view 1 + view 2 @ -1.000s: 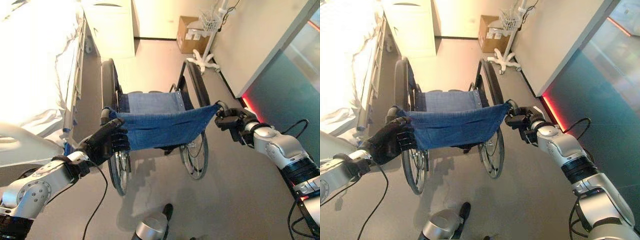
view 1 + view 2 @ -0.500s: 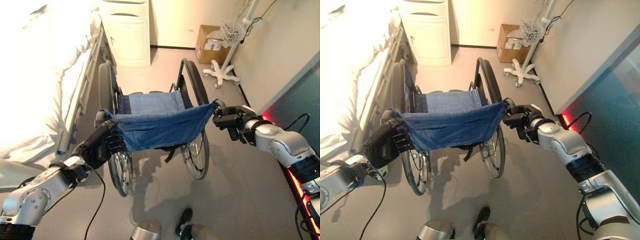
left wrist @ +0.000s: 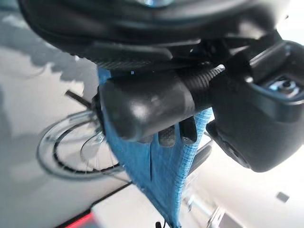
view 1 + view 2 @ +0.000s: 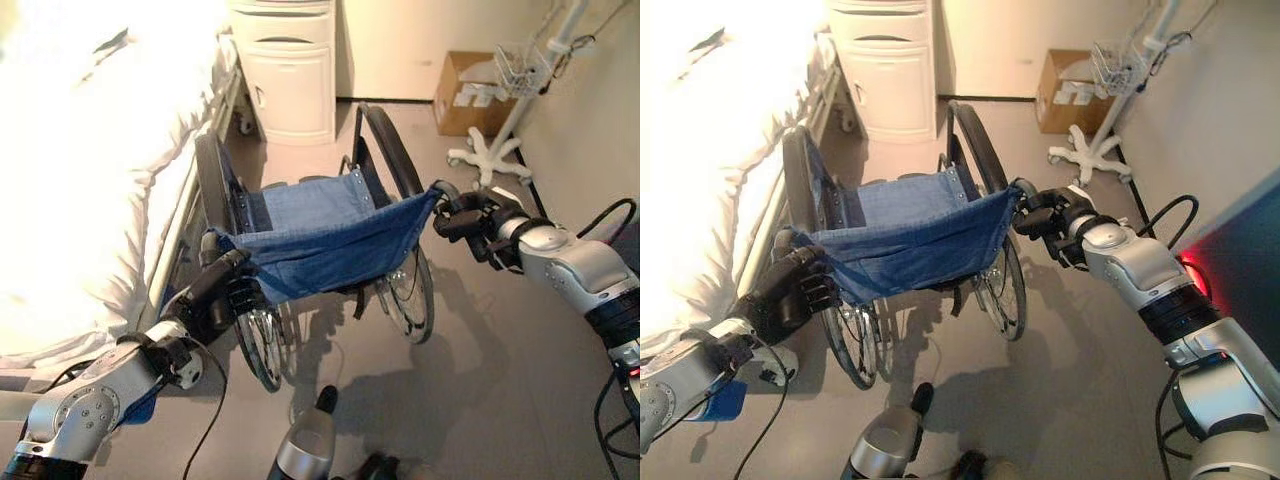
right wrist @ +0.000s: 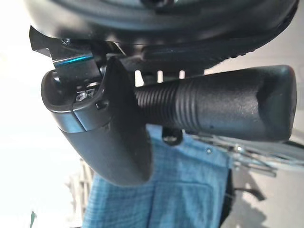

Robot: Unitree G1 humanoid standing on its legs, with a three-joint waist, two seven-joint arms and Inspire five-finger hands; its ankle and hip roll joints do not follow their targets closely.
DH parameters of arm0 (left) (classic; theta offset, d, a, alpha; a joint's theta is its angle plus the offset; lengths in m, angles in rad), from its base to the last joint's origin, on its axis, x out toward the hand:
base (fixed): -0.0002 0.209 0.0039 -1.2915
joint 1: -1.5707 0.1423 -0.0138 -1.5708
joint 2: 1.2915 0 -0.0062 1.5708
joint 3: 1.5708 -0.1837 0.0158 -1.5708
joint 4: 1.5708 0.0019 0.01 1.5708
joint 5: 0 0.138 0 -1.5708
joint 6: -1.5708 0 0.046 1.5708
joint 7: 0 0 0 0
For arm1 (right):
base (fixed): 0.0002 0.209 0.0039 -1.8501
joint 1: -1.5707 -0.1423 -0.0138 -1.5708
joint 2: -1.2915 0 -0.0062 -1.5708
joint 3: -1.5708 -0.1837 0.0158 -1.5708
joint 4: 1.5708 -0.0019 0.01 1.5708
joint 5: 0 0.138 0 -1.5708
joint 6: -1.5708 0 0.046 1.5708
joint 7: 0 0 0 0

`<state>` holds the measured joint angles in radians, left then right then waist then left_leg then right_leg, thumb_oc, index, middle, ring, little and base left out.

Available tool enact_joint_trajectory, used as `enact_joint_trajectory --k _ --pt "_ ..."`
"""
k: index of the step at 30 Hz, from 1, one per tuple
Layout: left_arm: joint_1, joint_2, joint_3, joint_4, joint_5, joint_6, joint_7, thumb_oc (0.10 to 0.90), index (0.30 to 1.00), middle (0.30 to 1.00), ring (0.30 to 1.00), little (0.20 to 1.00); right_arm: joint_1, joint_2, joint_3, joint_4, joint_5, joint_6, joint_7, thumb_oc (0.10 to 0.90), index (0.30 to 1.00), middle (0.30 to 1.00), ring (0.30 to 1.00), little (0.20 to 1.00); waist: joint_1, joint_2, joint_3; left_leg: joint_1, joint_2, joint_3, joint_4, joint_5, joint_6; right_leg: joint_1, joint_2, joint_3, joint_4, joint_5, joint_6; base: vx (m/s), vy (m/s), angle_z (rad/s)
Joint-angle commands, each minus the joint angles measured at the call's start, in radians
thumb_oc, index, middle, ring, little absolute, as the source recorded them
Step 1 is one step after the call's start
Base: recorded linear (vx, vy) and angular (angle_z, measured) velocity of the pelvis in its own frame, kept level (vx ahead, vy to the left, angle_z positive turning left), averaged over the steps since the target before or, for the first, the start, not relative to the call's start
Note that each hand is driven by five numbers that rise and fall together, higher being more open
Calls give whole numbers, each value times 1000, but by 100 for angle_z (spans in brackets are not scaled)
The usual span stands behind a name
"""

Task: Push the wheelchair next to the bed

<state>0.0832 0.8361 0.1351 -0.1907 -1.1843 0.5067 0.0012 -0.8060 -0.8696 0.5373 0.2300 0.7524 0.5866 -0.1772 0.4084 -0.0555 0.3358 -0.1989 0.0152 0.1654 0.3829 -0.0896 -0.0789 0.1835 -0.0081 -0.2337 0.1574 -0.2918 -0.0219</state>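
I have my left hand [image 4: 215,300] and right hand [image 4: 462,218] wrapped round the ribbed black push handles [image 5: 213,109] of the wheelchair [image 4: 320,235], blue denim back sagging between them.

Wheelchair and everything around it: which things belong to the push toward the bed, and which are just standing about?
Belong to the job:
wheelchair, blue seat and backrest
bed on its left
left hand, fingers curled round the left push handle
right hand, curled round the right push handle

Standing about:
white cabinet
cardboard box
wheeled stand with wire basket
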Motion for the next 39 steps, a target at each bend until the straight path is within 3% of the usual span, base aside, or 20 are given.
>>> enact_joint_trajectory --k 1,3,5,6,7,9,10,11,12,14,16,18,20,22,28,39 --pt "-91 21 35 -10 16 -121 -53 400 300 300 300 300 -2 35 -12 -184 -29 -180 91 400 300 300 300 300 -78 -14 -177 -30 -126 55 -368 257 65 106 128 -81 -101 145 68 372 -40 40" --pt "-98 36 44 -7 1 -113 -30 400 300 300 300 300 11 63 -17 -164 -40 -206 108 400 300 300 300 300 -63 -32 -189 -17 -161 19 -369 226 101 114 120 -58 -27 174 91 446 -30 6" --pt "-121 49 48 18 5 -89 -28 400 300 300 300 300 23 72 -30 -158 -29 -223 108 400 300 300 300 300 -53 -64 -199 8 -188 18 -365 186 152 87 94 -59 153 343 185 455 3 -21" --pt "-135 55 48 33 22 -81 -36 400 300 300 300 300 30 74 -39 -156 -27 -232 114 400 300 300 300 300 -53 -68 -202 39 -187 -1 -381 180 164 44 98 -56 300 459 253 343 -11 -3" --pt "-144 65 48 39 21 -78 -38 400 300 300 300 300 34 71 -45 -156 -21 -238 120 400 300 300 300 300 -51 -63 -208 49 -172 -17 -383 179 161 18 115 -47 381 524 282 341 -64 17" --pt "-162 79 42 54 9 -78 -33 400 300 300 300 300 35 61 -48 -159 -7 -245 127 400 300 300 300 300 -59 -54 -208 68 -149 -30 -372 173 157 -37 110 -46 480 580 284 269 -56 34" --pt "-189 98 30 69 -19 -73 -18 400 300 300 300 300 49 70 -48 -173 -17 -247 122 400 300 300 300 300 -87 -42 -197 92 -147 -60 -354 159 157 -94 56 -24 483 526 275 265 -9 50" --pt "-195 103 26 73 -25 -72 -16 400 300 300 300 300 53 72 -49 -177 -21 -246 121 400 300 300 300 300 -90 -35 -198 90 -140 -64 -349 157 155 -104 52 -22 475 519 270 352 -30 63" --pt "-223 127 5 88 -47 -70 -26 400 300 300 300 300 70 62 -57 -200 -30 -239 109 400 300 300 300 300 -115 -16 -190 105 -135 -87 -325 148 151 -134 -34 -49 380 421 223 224 -68 62" --pt "-237 158 -10 95 -74 -83 -55 400 300 300 300 300 98 28 -80 -225 -26 -243 94 400 300 300 300 300 -131 1 -179 104 -121 -121 -294 141 133 -151 -60 -42 222 360 184 188 -178 77" --pt "-247 171 -21 101 -88 -96 -74 400 300 300 300 300 111 -2 -105 -226 -18 -251 95 400 300 300 300 300 -147 3 -162 116 -119 -169 -266 117 119 -161 -97 -26 75 347 168 120 -231 81" --pt "-281 180 -52 122 -99 -101 -87 400 300 300 300 300 89 -35 -105 -219 10 -241 85 400 300 300 300 300 -179 8 -152 149 -109 -228 -271 86 109 -193 -122 25 -29 379 179 120 -217 78" --pt "-290 177 -65 121 -101 -95 -81 400 300 300 300 300 76 -51 -100 -230 34 -220 76 400 300 300 300 300 -193 5 -153 171 -99 -251 -283 74 106 -206 -122 48 -38 391 189 143 -154 69" --pt "-270 158 -55 97 -91 -82 -70 400 300 300 300 300 74 -69 -102 -250 53 -193 77 400 300 300 300 300 -201 -2 -162 199 -79 -261 -301 70 95 -186 -107 42 -84 354 188 165 -151 48" --pt "-182 110 -6 39 -74 -69 -32 400 300 300 300 300 76 -105 -111 -277 82 -154 96 400 300 300 300 300 -190 -38 -190 195 -46 -241 -290 72 56 -111 -97 18 -180 340 165 98 -104 7" --pt "-148 73 7 49 -69 -91 3 400 300 300 300 300 81 -61 -61 -305 51 -141 79 400 300 300 300 300 -192 -12 -211 235 -10 -208 -353 94 30 -62 -92 -29 -233 334 155 22 -19 2"
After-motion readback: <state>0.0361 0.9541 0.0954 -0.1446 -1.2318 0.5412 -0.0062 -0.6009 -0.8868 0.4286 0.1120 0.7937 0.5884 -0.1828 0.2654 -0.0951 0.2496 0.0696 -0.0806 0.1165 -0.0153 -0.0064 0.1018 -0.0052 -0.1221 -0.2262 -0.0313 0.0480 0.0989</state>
